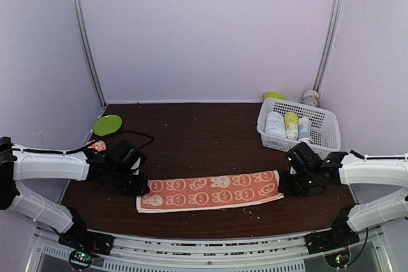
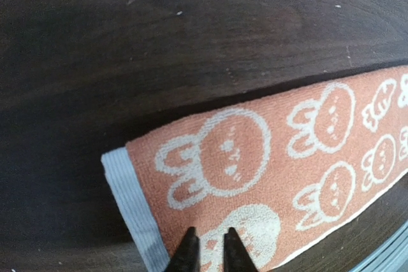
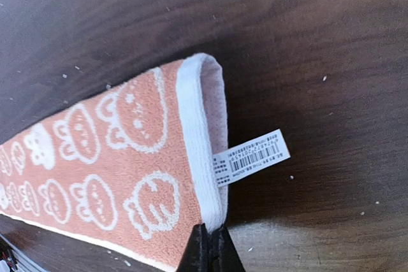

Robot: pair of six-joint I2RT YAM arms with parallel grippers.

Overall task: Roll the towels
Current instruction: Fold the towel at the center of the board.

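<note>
Right gripper: clenched, pinching the near corner of the white hem at the right end of the orange towel. My right wrist view shows this. It also shows a barcode label sticking out to the right from the hem, and the hem's far end curled up off the table.

Left gripper: at the towel's left end, over its near edge. Fingers stand slightly apart, cloth showing in the gap. I cannot tell whether they nip the edge or merely hang above it. Left wrist view shows a grey hem here and cream rabbit faces on the orange pile.

Overhead view gives the layout the wrist cameras miss. Towel lies flat and unrolled, a long strip running left to right along the near part of the table, between my two arms. White basket sits at the far right, holding a white roll and a yellow-green roll. Green plate rests at the far left.
</note>
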